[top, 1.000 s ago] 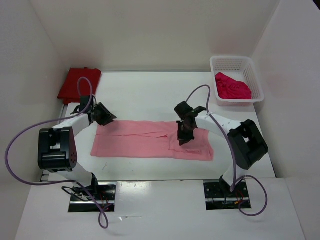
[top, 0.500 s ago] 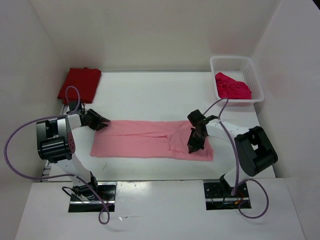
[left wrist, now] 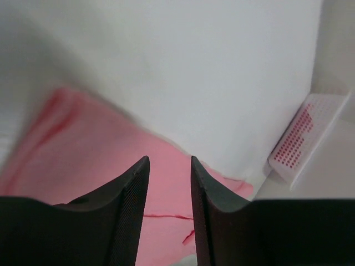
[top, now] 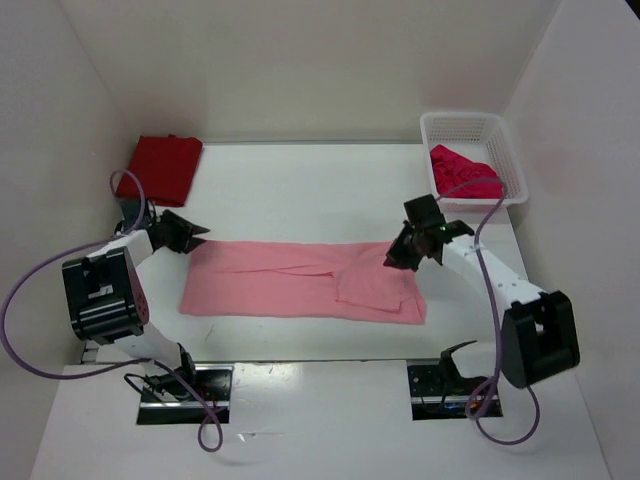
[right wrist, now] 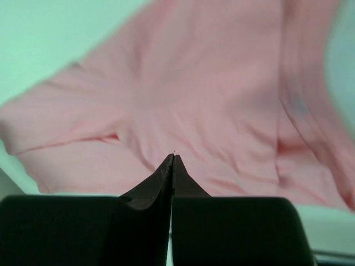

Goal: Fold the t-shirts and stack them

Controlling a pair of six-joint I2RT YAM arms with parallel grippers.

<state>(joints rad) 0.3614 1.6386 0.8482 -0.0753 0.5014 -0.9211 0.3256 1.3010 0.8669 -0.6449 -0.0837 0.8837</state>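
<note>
A light pink t-shirt lies flat across the table's middle as a long folded strip. In the left wrist view the light pink t-shirt fills the lower left. My left gripper hovers at the strip's far left corner, and in the left wrist view this gripper is open with nothing between its fingers. My right gripper is shut and empty over the strip's far right edge. Its closed tips point at the pink cloth. A dark red t-shirt lies folded at the back left. A crimson-pink t-shirt sits crumpled in the basket.
The white mesh basket stands at the back right, and in the left wrist view the basket shows at the right. White walls enclose the table on three sides. Purple cables loop off both arms.
My right gripper has pulled back from the shirt's right middle toward its far right edge. My left gripper has backed off leftward from the shirt's corner, its fingers a little wider.
</note>
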